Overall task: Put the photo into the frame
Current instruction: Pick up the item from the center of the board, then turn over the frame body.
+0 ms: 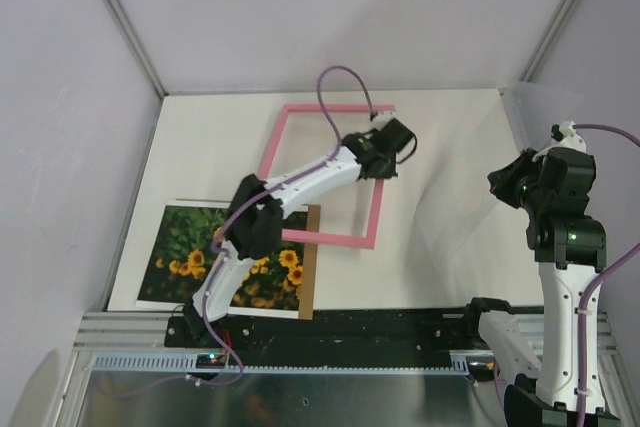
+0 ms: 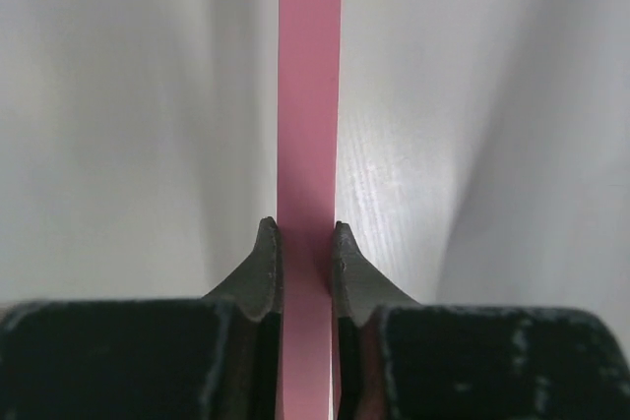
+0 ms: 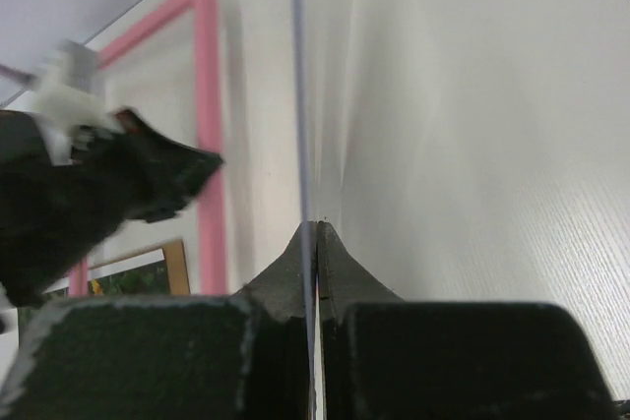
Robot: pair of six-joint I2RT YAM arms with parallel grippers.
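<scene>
The pink frame point(image 1: 330, 107) is held up over the middle of the white tabletop, its near corner over the brown backing board point(image 1: 311, 262). My left gripper point(image 1: 385, 147) is shut on the frame's right bar; in the left wrist view that bar point(image 2: 309, 95) runs straight between the fingers, and the gripper point(image 2: 307, 238) pinches it. The sunflower photo point(image 1: 185, 247) lies face up on the backing board at the near left, partly under the left arm. My right gripper point(image 1: 520, 182) is shut on a thin clear sheet point(image 3: 296, 95), seen edge-on between its fingertips point(image 3: 315, 228).
The clear sheet shows faintly as a tilted pane point(image 1: 470, 177) right of the frame. The frame point(image 3: 207, 145) and the board's edge point(image 3: 177, 263) also show in the right wrist view. Grey walls point(image 1: 60, 97) close in the table on three sides.
</scene>
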